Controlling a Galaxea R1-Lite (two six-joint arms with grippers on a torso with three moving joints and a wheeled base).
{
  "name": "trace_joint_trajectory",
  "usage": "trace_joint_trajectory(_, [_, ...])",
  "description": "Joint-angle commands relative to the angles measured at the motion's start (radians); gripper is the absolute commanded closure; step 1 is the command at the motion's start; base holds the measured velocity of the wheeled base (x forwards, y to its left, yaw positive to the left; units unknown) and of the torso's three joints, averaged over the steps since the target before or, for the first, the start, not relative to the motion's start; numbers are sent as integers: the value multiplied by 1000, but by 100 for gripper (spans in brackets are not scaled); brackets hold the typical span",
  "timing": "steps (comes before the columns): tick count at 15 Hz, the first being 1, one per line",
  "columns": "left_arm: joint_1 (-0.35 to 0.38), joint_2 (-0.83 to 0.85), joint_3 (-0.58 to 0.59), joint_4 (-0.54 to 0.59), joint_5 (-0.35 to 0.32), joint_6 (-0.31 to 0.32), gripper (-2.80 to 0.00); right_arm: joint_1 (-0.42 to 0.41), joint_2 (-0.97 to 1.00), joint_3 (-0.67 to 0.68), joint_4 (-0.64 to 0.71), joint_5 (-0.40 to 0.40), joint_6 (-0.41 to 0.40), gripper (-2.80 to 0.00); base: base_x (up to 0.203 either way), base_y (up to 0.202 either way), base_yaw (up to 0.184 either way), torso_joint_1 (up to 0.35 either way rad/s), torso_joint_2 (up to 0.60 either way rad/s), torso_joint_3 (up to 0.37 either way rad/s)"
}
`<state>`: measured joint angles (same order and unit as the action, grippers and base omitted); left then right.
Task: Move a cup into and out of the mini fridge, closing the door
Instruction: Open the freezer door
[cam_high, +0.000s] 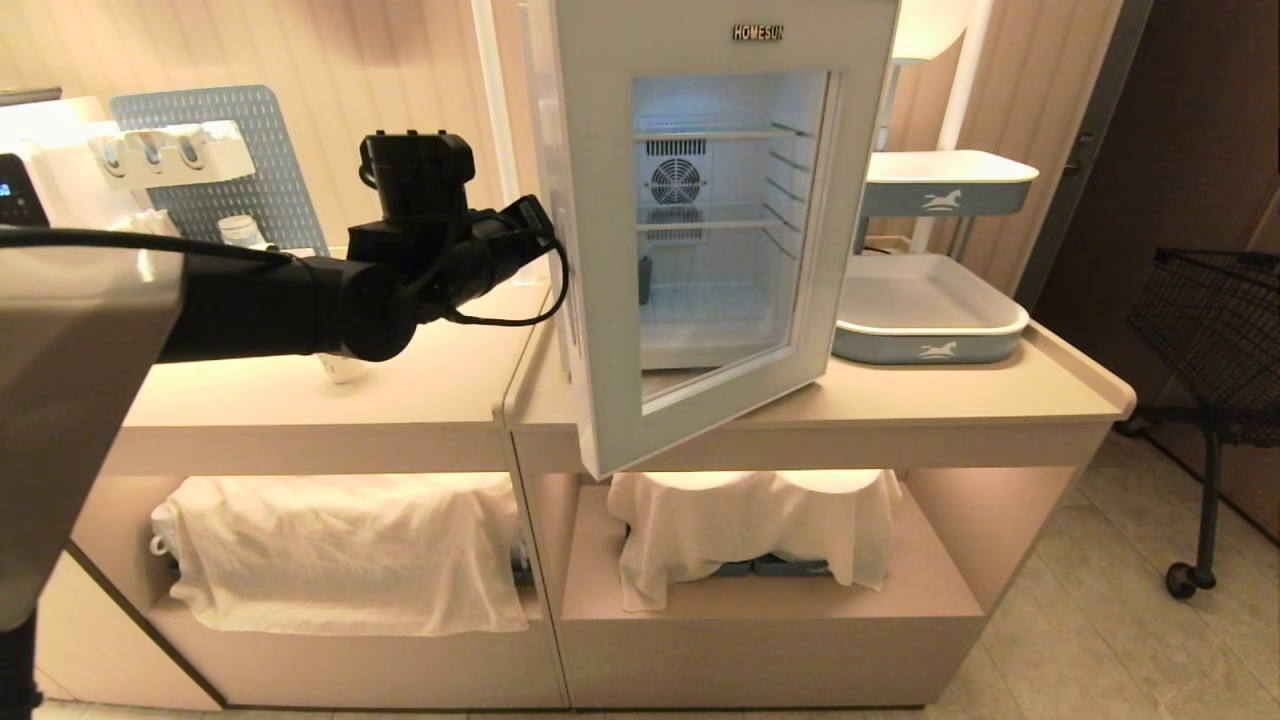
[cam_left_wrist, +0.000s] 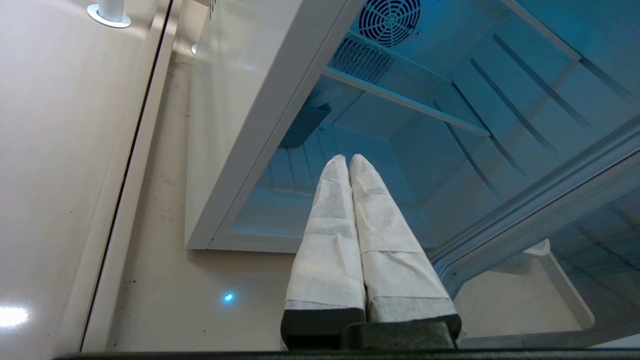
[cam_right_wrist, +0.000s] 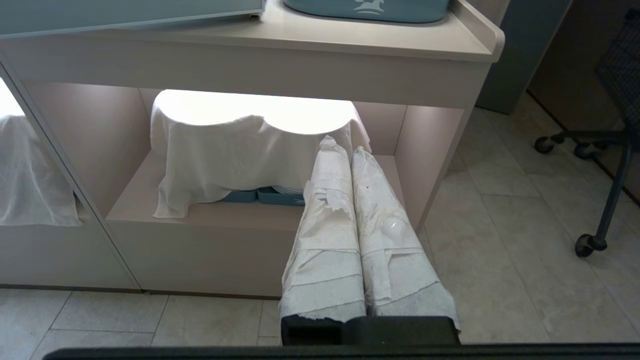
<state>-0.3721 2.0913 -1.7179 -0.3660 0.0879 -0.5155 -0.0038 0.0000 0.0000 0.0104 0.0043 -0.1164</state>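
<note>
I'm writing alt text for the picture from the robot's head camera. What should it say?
A white mini fridge stands on a beige counter with its glass door swung open and its shelves bare. The robot's black left arm reaches in from the left, its claw at the fridge's open side. White cloths cover things on the shelves below.

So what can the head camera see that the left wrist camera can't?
Only the head view shows the door with its lettering, the trays, the cloths below and the left arm. Only the left wrist view shows the left gripper, shut and empty, at the fridge opening. Both show the fridge, its fan and the counter.
</note>
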Motion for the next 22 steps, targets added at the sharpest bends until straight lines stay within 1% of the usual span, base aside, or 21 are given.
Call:
trace_joint_trajectory(1, [-9, -18, 10, -4, 0, -4, 0, 0, 0, 18, 0, 0, -1, 0, 0, 0, 0, 0, 0, 0])
trace_joint_trajectory(6, [-47, -61, 34, 4, -2, -11, 0, -1, 0, 18, 0, 0, -2, 0, 0, 0, 0, 0, 0, 0])
trace_joint_trajectory(9, [-93, -86, 46, 8, -2, -40, 0, 1, 0, 18, 0, 0, -2, 0, 0, 0, 0, 0, 0, 0])
trace_joint_trajectory(15, [-189, -124, 63, 10, 1, -50, 0, 1, 0, 18, 0, 0, -2, 0, 0, 0, 0, 0, 0, 0])
trace_joint_trajectory(18, [-255, -136, 62, 10, 7, -51, 0, -1, 0, 18, 0, 0, -2, 0, 0, 0, 0, 0, 0, 0])
trace_joint_trajectory(21, [-331, -136, 58, 12, 48, -51, 0, 0, 0, 18, 0, 0, -2, 0, 0, 0, 0, 0, 0, 0])
trace_joint_trajectory(22, [-354, -135, 58, 12, 52, -57, 0, 1, 0, 18, 0, 0, -2, 0, 0, 0, 0, 0, 0, 0])
